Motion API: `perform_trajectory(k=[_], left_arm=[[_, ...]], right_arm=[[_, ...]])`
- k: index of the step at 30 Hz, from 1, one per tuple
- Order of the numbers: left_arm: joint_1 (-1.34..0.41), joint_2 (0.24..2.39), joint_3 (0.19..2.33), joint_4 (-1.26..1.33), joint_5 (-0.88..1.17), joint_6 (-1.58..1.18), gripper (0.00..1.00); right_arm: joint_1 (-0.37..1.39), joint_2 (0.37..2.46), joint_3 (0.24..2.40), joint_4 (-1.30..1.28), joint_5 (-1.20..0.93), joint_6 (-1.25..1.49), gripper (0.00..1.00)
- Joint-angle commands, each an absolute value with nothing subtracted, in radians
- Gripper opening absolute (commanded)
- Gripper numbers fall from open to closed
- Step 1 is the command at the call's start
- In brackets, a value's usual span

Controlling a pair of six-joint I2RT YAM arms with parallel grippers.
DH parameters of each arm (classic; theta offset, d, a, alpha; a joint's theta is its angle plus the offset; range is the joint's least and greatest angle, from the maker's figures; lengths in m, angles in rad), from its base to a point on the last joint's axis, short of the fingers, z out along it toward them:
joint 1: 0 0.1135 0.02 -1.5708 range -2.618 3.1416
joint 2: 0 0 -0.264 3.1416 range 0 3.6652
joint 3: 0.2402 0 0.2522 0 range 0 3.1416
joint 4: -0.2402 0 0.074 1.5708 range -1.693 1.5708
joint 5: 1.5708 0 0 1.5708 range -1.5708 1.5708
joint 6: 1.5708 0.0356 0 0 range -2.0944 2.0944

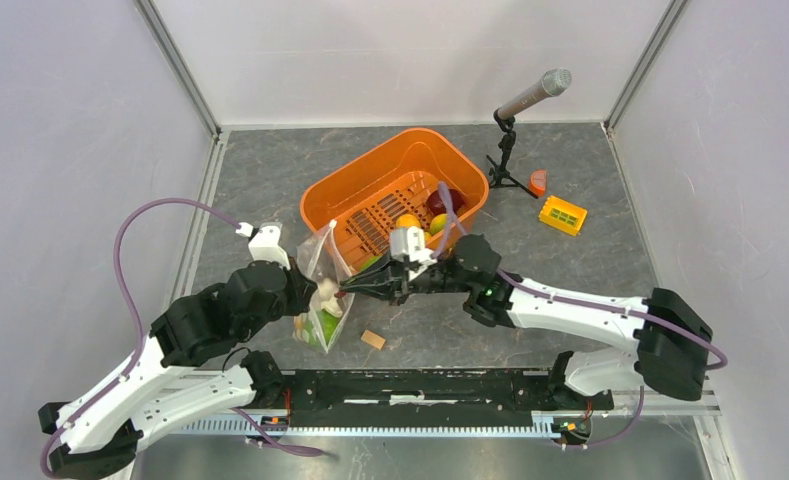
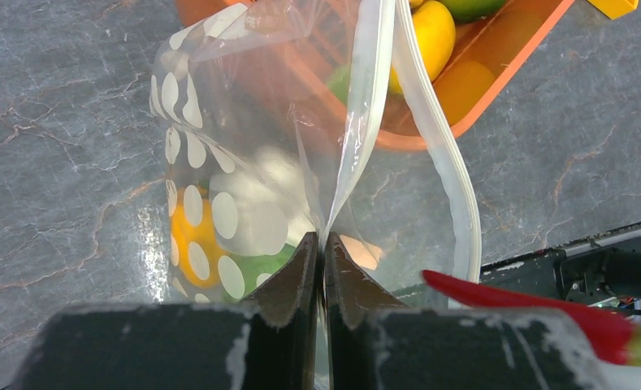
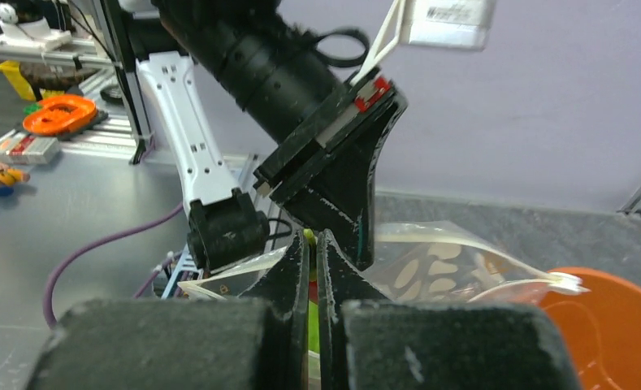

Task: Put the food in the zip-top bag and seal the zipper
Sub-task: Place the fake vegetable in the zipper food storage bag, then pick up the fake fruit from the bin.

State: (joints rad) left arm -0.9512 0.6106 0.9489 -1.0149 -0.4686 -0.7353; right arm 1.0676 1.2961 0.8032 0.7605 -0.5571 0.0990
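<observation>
The polka-dot zip-top bag (image 1: 320, 290) stands open next to the orange basket. My left gripper (image 2: 322, 240) is shut on one side of its mouth, just below the white zipper strip (image 2: 435, 122), and holds it up. Inside the bag lie a white garlic (image 1: 326, 297), a green cabbage (image 1: 321, 326) and a yellow-orange piece (image 2: 188, 236). My right gripper (image 1: 350, 289) is shut on a red toy chili pepper (image 2: 536, 302) with a green stem, its tip at the bag's mouth. The bag also shows in the right wrist view (image 3: 439, 268).
The orange basket (image 1: 370, 175) behind the bag holds a dark red piece (image 1: 443, 200), a yellow-orange piece (image 1: 409, 221) and green pieces. A tan wooden cube (image 1: 373, 340) lies near the front. A microphone on a stand (image 1: 530, 95), a yellow block (image 1: 562, 215) and an orange piece (image 1: 538, 182) are at the back right.
</observation>
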Motion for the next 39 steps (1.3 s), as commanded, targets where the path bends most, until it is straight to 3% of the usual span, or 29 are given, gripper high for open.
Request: perform_trajectory(k=[1, 6, 9, 11, 13, 15, 25, 30, 34, 39], left_arm=[[-0.954, 0.617, 0.974, -0.979, -0.446, -0.719, 0.12], [-0.955, 0.611, 0.990, -0.980, -0.439, -0.715, 0.12], [-0.954, 0.601, 0.998, -0.981, -0.445, -0.713, 0.12], [-0.956, 0.592, 1.006, -0.991, -0.457, -0.712, 0.12], [-0.955, 0.584, 1.011, -1.001, -0.478, -0.712, 0.12], [-0.955, 0.576, 1.014, -1.002, -0.494, -0.705, 0.12], [-0.955, 0.535, 1.040, -1.078, -0.604, -0.738, 0.11], [-0.955, 0.434, 1.052, -1.077, -0.657, -0.711, 0.11], [-0.955, 0.456, 1.062, -1.085, -0.625, -0.671, 0.12], [-0.955, 0.530, 1.062, -1.063, -0.617, -0.654, 0.11]], right_arm=[[1.103, 1.368, 0.896, 0.662, -0.509, -0.023, 0.00], [1.129, 1.448, 0.961, 0.591, -0.338, -0.138, 0.00], [1.129, 1.504, 1.030, 0.515, -0.251, -0.168, 0.11], [1.129, 1.528, 1.090, 0.435, -0.215, -0.167, 0.30], [1.127, 1.532, 1.100, 0.436, -0.211, -0.171, 0.34], [1.128, 1.520, 1.092, 0.450, -0.212, -0.164, 0.63], [1.127, 1.279, 0.975, 0.480, -0.260, -0.083, 0.67], [1.128, 1.154, 0.900, 0.395, 0.005, -0.119, 0.71], [1.078, 1.187, 0.919, 0.240, 0.329, -0.093, 0.71], [0.843, 1.368, 1.104, -0.079, 0.167, -0.002, 0.73]])
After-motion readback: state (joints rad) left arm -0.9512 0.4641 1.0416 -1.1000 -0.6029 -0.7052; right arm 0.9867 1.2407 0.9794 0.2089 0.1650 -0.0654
